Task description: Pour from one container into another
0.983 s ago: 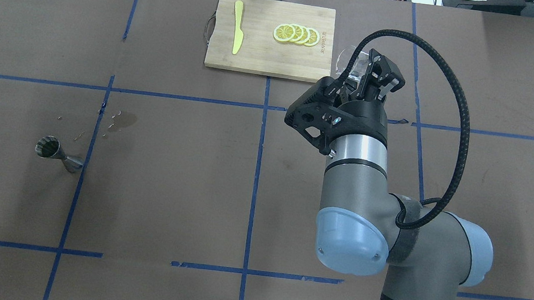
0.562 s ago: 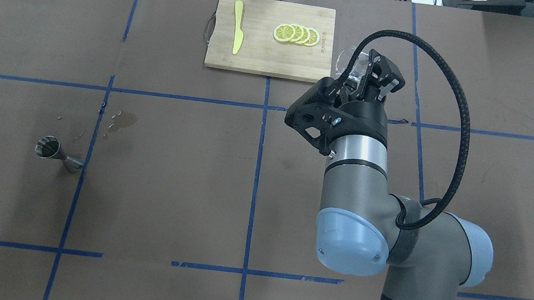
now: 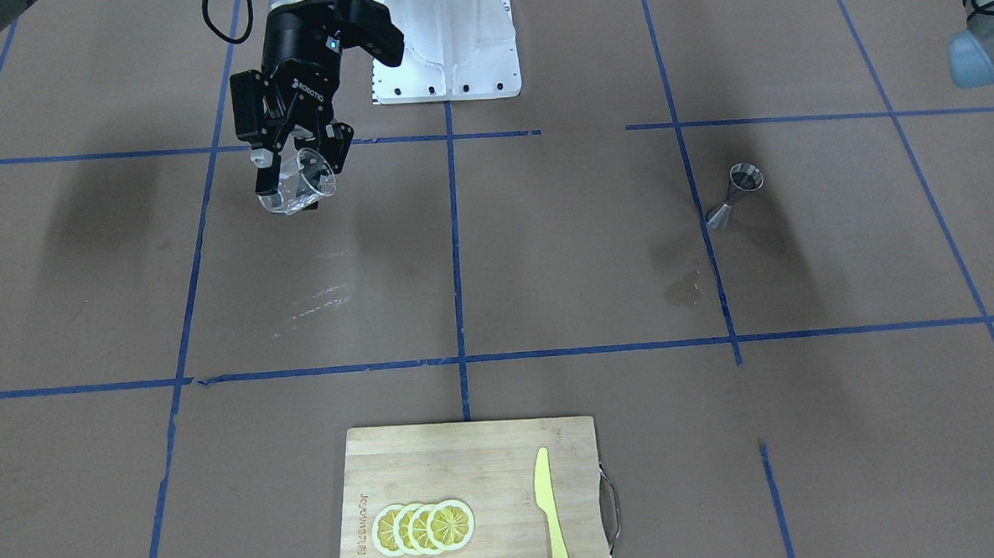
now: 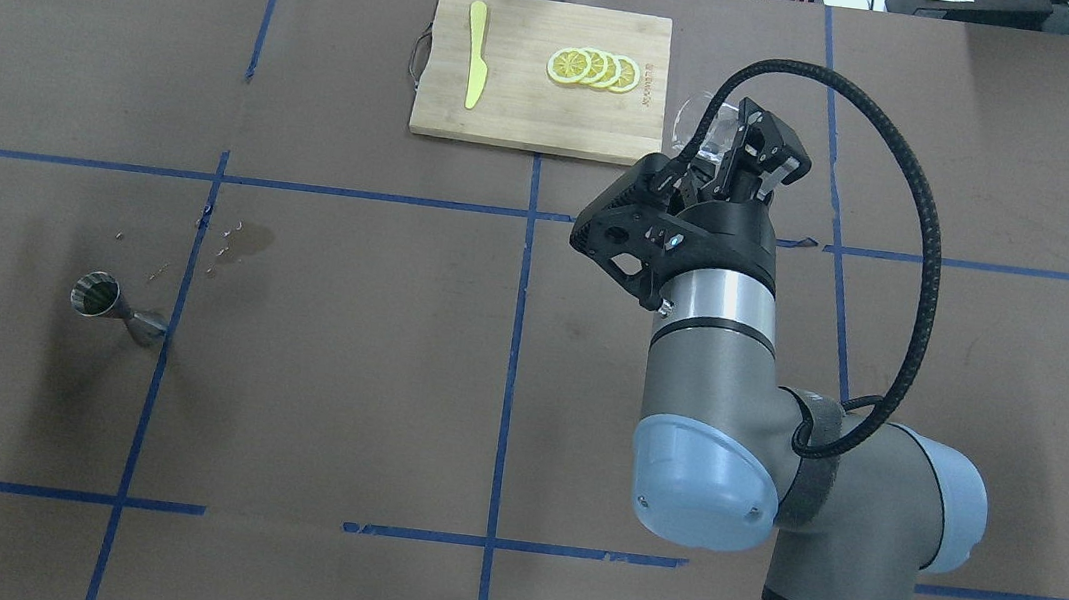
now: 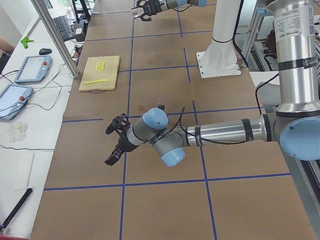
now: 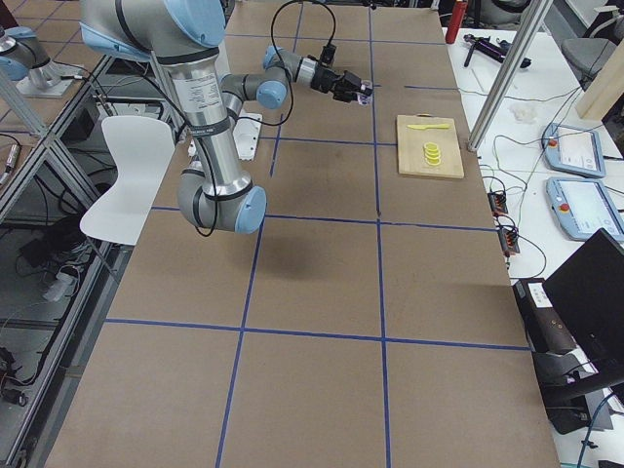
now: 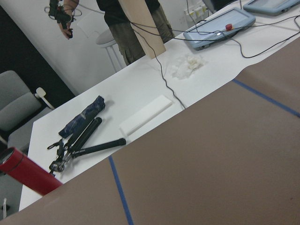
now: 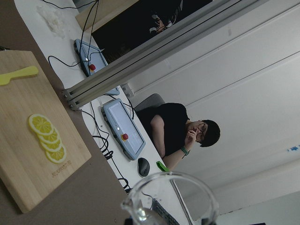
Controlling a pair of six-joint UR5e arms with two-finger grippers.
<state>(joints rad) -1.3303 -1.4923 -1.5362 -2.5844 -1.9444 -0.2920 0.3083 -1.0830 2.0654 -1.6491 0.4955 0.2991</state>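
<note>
My right gripper [image 3: 298,175] is shut on the clear cup [image 3: 290,196] and holds it tilted above the table, on the robot's right side. From overhead the cup [image 4: 691,123] shows just beyond the gripper [image 4: 733,148], beside the cutting board's corner. Its rim [image 8: 171,197] fills the bottom of the right wrist view. Far across the table, the steel jigger [image 3: 736,193] stands upright and alone [image 4: 113,306]. My left gripper [image 5: 115,142] hovers well above the table near its left end; whether it is open or shut I cannot tell.
A wooden cutting board [image 4: 516,107] at the far middle carries lemon slices [image 4: 593,68] and a yellow knife [image 4: 475,52]. A wet stain [image 4: 249,242] lies near the jigger. The white base plate [image 3: 445,55] sits at the robot's side.
The left gripper's dark tip has left the overhead view's left edge. The right arm and the cup have barely moved.
</note>
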